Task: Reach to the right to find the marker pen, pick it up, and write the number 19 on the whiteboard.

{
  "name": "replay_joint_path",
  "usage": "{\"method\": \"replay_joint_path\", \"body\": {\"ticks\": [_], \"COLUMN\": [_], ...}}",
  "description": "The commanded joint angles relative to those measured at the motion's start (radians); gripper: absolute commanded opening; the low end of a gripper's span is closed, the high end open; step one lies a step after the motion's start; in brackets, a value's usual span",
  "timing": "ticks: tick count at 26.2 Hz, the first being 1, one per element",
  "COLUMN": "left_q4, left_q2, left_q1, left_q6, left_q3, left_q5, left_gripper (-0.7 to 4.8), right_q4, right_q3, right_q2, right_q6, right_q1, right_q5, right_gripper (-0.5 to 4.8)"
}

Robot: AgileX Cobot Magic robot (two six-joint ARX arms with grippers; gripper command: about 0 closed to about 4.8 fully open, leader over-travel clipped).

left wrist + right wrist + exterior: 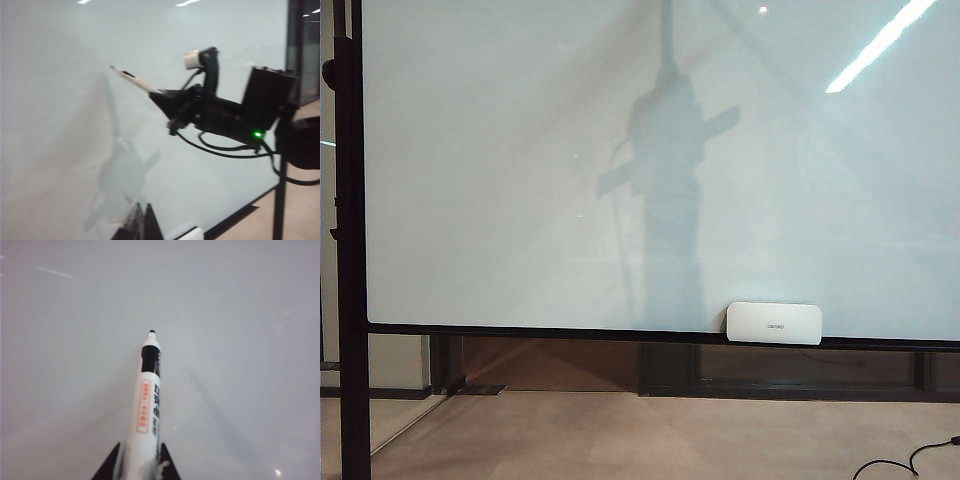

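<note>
Right gripper (136, 462): jaws are pinched on the marker pen (146, 405), seen at six o'clock in the right wrist view. The barrel is held lengthwise between the black fingers, uncapped black tip pointing toward twelve o'clock at the whiteboard (240, 315); this hold is judged to present the nib to the board. No contact between tip and surface can be confirmed. In the left wrist view the same pen (134, 80) is seen projecting toward nine o'clock from the right gripper (160, 97), near the glossy board face.

Left gripper (137, 222): only dark finger parts are shown at six o'clock in its own view; whether they are spread or closed cannot be told. It is kept away from the work, apparently as an onlooker.

Whiteboard (520, 150): most of the exterior view is filled; an arm's shadow is cast at centre. No strokes of the number 19 are visible.

White block (774, 322): rested on the lower frame at five o'clock.

Stage, as judged: pen secured, writing not yet begun.
</note>
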Motion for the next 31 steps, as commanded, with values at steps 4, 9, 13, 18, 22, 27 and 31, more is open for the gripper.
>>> {"method": "replay_joint_path", "body": {"ticks": [4,9,13,18,22,27,31], "left_q4": [0.014,0.014,0.015,0.017,0.017,0.017,0.018], "left_q2": [-0.003,-0.003,-0.003,-0.003,-0.003,-0.004,-0.006], "left_q1": [0.0,0.0,0.0,0.0,0.0,0.0,0.0], "left_q6": [0.021,0.025,0.028,0.045,0.046,0.047,0.05], "left_q3": [0.005,0.005,0.005,0.005,0.005,0.005,0.006], "left_q5": [-0.015,-0.033,-0.032,-0.03,-0.03,-0.031,-0.031], "left_gripper": [-0.05,-0.05,-0.05,-0.05,-0.05,-0.05,-0.05], "right_q4": [0.001,0.0,0.008,0.007,0.011,-0.026,-0.07], "right_q3": [0.006,0.006,0.007,0.008,0.008,0.008,0.007], "right_q2": [-0.005,-0.004,0.003,0.017,0.021,0.021,0.021], "right_q6": [-0.003,-0.003,-0.003,-0.004,-0.004,-0.004,-0.003], "right_q1": [0.002,0.002,0.002,0.0,0.0,0.0,0.0], "right_q5": [0.014,0.028,0.027,0.028,0.032,0.032,0.054], "right_gripper": [-0.02,-0.01,-0.02,-0.02,-0.02,-0.02,-0.02]}}
